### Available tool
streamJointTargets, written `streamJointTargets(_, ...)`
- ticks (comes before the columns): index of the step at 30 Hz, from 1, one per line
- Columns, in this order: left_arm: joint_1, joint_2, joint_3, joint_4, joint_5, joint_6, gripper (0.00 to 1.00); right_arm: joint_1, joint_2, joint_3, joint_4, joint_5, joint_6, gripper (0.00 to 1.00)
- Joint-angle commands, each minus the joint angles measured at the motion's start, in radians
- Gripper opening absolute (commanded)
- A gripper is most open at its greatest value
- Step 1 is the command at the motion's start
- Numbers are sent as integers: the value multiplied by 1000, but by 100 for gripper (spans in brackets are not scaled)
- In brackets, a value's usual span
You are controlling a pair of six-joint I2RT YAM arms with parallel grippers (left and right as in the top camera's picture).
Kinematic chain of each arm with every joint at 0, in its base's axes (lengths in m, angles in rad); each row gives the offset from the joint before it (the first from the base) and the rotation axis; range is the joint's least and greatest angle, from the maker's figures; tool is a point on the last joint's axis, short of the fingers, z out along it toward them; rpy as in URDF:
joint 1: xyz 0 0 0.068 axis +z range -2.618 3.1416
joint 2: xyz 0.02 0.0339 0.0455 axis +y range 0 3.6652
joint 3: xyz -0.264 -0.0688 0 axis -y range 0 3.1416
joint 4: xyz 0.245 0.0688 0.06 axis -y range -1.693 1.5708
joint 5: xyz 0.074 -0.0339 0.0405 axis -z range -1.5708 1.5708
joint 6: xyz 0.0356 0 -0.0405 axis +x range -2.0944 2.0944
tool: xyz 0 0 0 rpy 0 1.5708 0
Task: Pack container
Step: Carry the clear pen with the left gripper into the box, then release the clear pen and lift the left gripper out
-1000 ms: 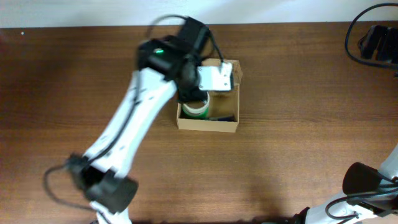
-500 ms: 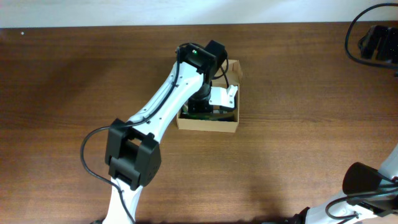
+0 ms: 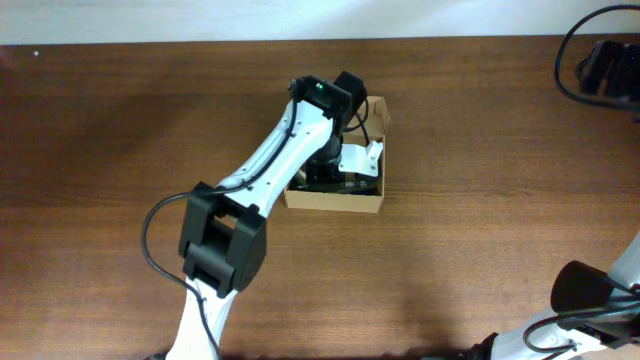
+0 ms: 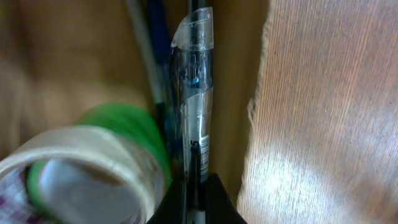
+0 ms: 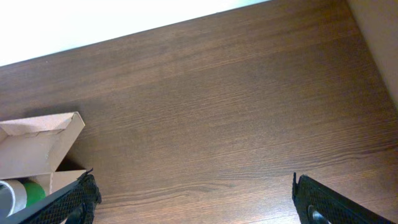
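Note:
The container is a small tan cardboard box with its lid flap open, at the middle of the table. My left gripper reaches down into it. In the left wrist view my left gripper is shut on a clear pen that lies along the box's inner wall. A tape roll with a green core lies beside the pen. My right gripper is open and empty over bare table. The right wrist view shows the container and the tape roll at its far left.
The wooden table stretches around the box. Black cables and gear sit at the back right corner. The right arm's base is at the front right.
My left arm has lowered its gripper into the box, over the tape roll. The right arm has not moved.

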State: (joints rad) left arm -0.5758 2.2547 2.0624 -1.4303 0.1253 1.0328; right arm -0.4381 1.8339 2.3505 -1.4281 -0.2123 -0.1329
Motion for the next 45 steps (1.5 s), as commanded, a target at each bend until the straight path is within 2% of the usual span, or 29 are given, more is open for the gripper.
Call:
streamJointTargets(1,-6,34,-2,1,40,15,2,-1,2,4,3,-13,4,99)
streamJointTargets(2,-7,34,-2,0,40,14,3,-1,2,4,3,-13,4,99)
streamJointTargets(4,-11,32,-2,-2,39,1,26,-1,2,4,3,-13,4,99)
streamJointTargets(5,-13,32,-2,-2,39,1,34,-1,2,4,3,-13,4,99)
streamJointTargets(8,-16,11,-2,-2,36,0,37,-1,2,4,3,-13,4,99)
streamJointTargets(9,-18,-4,-2,1,35,-4,45,-1,2,4,3,-13,4,99)
streamJointTargets(10,-18,-25,-2,10,33,-22,49,-1,2,4,3,-13,4,99)
streamJointTargets(15,-18,-179,-2,79,-72,-186,59,-1,2,4,3,-13,4,99)
streamJointTargets(22,21,-490,-2,164,-246,-371,61,-1,2,4,17,-21,4,99)
streamJointTargets(27,200,-673,-2,208,-246,-457,59,-1,2,4,34,-51,12,99)
streamJointTargets(29,320,-712,-2,234,-246,-525,53,-1,2,4,60,-91,12,99)
streamJointTargets(31,487,-719,-3,260,-241,-664,34,-1,2,4,59,-196,18,99)
streamJointTargets(32,545,-713,-8,267,-227,-723,22,-1,3,4,51,-237,19,97)
streamJointTargets(33,602,-705,-17,272,-202,-780,14,1,6,4,39,-287,19,86)
streamJointTargets(35,702,-672,-43,272,-130,-871,3,11,18,1,13,-331,21,41)
streamJointTargets(37,759,-626,-75,275,-34,-892,2,27,32,-23,2,-326,52,11)
streamJointTargets(38,776,-602,-87,277,13,-892,2,35,38,-40,3,-326,69,4)
streamJointTargets(45,805,-351,-114,297,443,-891,2,86,117,-239,56,-398,88,4)
